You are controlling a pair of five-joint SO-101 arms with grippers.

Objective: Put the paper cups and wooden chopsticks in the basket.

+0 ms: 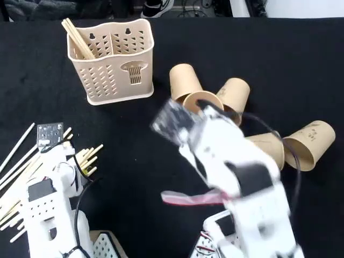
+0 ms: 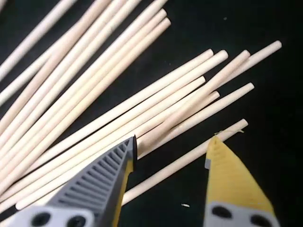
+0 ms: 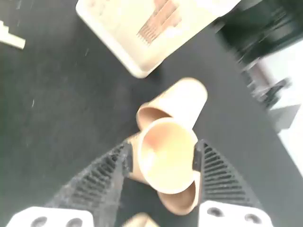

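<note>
My right end effector (image 3: 163,147) hovers open above a smooth tan paper cup (image 3: 165,158) with a round rim, close to other paper cups (image 1: 314,141) lying tipped on the matte black surface (image 1: 279,59). My left end effector (image 2: 173,142) is spread over slim, round wooden chopsticks (image 2: 118,94). The perforated plastic basket (image 1: 115,75) stands near the far edge, with bare surface between it and me.

A matte black cloth-covered surface (image 1: 301,64) spreads wide. Beyond its far edge lie dark cables (image 1: 193,9) and a white panel (image 1: 306,6)
</note>
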